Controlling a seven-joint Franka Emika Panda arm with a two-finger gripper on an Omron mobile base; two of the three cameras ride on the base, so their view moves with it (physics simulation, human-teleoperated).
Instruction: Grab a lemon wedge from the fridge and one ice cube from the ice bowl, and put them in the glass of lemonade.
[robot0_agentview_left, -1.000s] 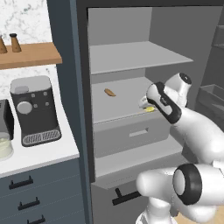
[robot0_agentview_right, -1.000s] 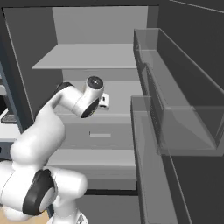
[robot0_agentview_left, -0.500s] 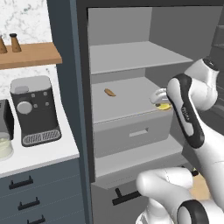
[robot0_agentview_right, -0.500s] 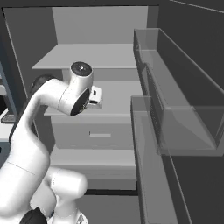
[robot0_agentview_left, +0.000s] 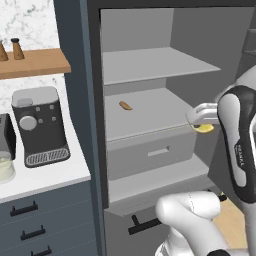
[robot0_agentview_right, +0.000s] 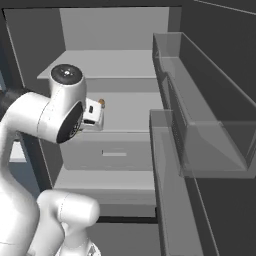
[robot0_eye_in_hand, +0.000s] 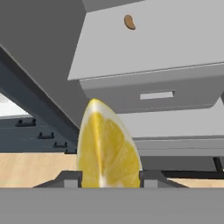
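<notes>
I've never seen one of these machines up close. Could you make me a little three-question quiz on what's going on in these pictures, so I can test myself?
1. True or false: the pincer is shut on the lemon wedge.
2. Which item lies on the middle shelf of the fridge? A) a brownish-orange food piece B) a green bottle C) a red apple
3. Fill in: on the counter left of the fridge stands a dark ____ machine.

Key: 1 true: the wedge sits between the two finger tips. 2 A. 3 coffee.
</notes>
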